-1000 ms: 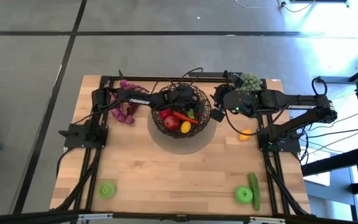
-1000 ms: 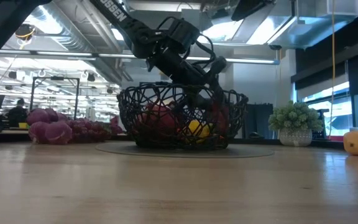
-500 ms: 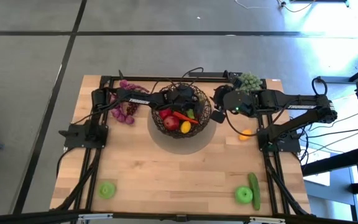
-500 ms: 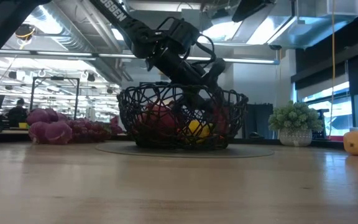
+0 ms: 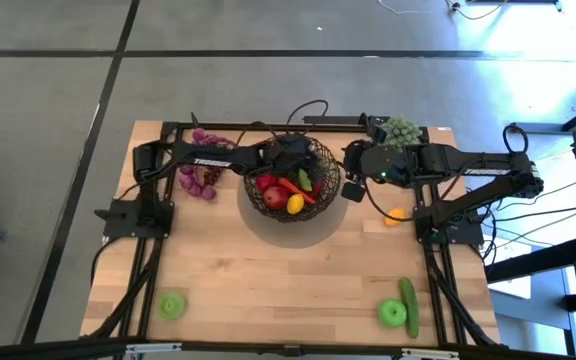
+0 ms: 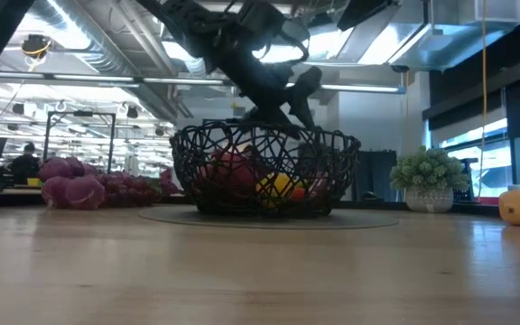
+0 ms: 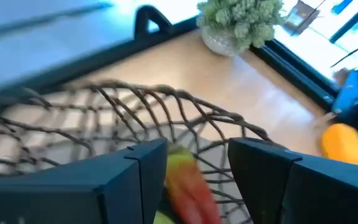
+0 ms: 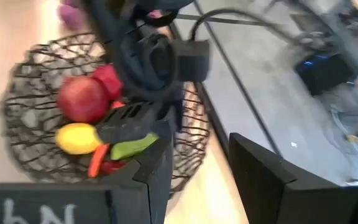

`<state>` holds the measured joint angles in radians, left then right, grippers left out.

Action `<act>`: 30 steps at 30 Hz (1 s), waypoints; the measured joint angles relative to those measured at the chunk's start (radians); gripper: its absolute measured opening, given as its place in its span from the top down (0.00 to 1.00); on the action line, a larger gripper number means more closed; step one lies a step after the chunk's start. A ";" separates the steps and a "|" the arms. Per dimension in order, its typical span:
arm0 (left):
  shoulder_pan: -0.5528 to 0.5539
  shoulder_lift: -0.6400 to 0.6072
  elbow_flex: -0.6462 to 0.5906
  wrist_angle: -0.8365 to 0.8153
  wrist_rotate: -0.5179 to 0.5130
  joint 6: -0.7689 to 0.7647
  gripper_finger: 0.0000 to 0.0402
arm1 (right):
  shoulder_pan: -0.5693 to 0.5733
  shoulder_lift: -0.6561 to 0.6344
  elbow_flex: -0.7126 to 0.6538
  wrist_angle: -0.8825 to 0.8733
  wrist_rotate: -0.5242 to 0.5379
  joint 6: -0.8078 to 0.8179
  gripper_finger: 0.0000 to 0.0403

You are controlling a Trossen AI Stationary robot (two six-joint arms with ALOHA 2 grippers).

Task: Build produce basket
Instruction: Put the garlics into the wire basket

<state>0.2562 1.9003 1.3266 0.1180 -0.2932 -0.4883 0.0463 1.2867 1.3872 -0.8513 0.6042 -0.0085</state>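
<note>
The basket of dark woven wire stands at the table's far middle. In it lie red apples, a yellow lemon, a red chilli and a green piece. My left gripper hangs open just above the basket's rim, pointing slantwise down at the produce, with nothing between its fingers. My right gripper hovers open beside the basket's right side, above the table, also empty.
Purple grapes lie at the back left and a pale green bumpy cluster at the back right. An orange fruit lies right of the basket. A green apple is front left; another green apple and a cucumber are front right.
My left gripper has risen out of the basket to just above its rim and has rolled about its own axis, with its finger gap unchanged. The produce has stayed in the basket.
</note>
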 joint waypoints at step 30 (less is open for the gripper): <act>-0.158 -0.497 0.000 -1.142 -0.035 -0.396 0.60 | 0.000 -0.199 0.000 -0.281 -0.418 0.213 0.62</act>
<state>0.0980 1.4032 1.3266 -1.0236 -0.3278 -0.8844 0.0460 1.0876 1.3876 -1.1325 0.1858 0.2047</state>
